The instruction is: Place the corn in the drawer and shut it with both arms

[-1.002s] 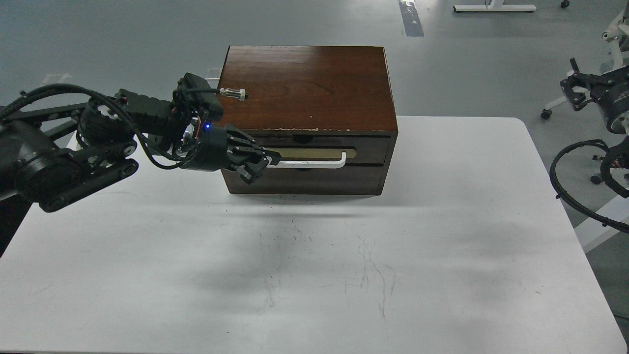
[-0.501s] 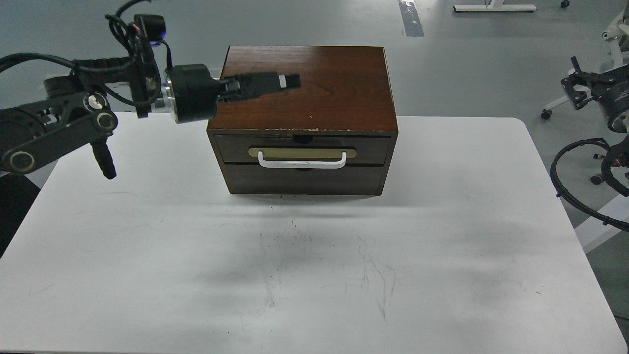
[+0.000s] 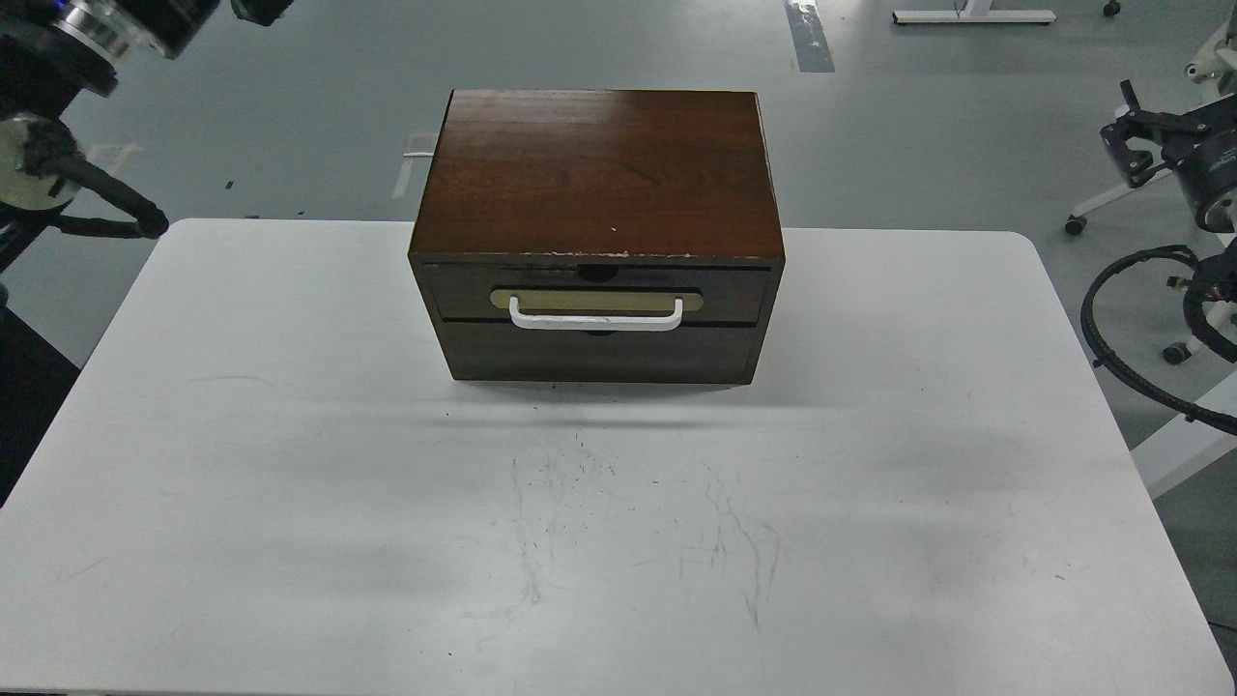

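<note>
The dark brown wooden cabinet (image 3: 599, 174) stands at the back middle of the white table (image 3: 290, 483). Its drawer (image 3: 734, 290), with a white bar handle (image 3: 596, 319) on an olive-gold plate, sits pushed in, its front level with the plain panel below. The corn is hidden or out of view. My left arm (image 3: 58, 58) is raised at the top left corner, and its gripper is beyond the view's edge. My right arm (image 3: 1198, 174) hangs off the table at the far right. Its gripper (image 3: 1126, 159) is small and dark, with its fingers spread open.
Black cable loops (image 3: 1111, 358) hang beside the table's right edge. Grey floor lies behind the table, with a white stand base (image 3: 971, 14) at the top right and a wheeled stand leg (image 3: 1082, 213) on the right.
My left arm let go of the drawer handle, swung up over the cabinet's top, then lifted away to the top left corner. The drawer stays shut. The right arm barely moved.
</note>
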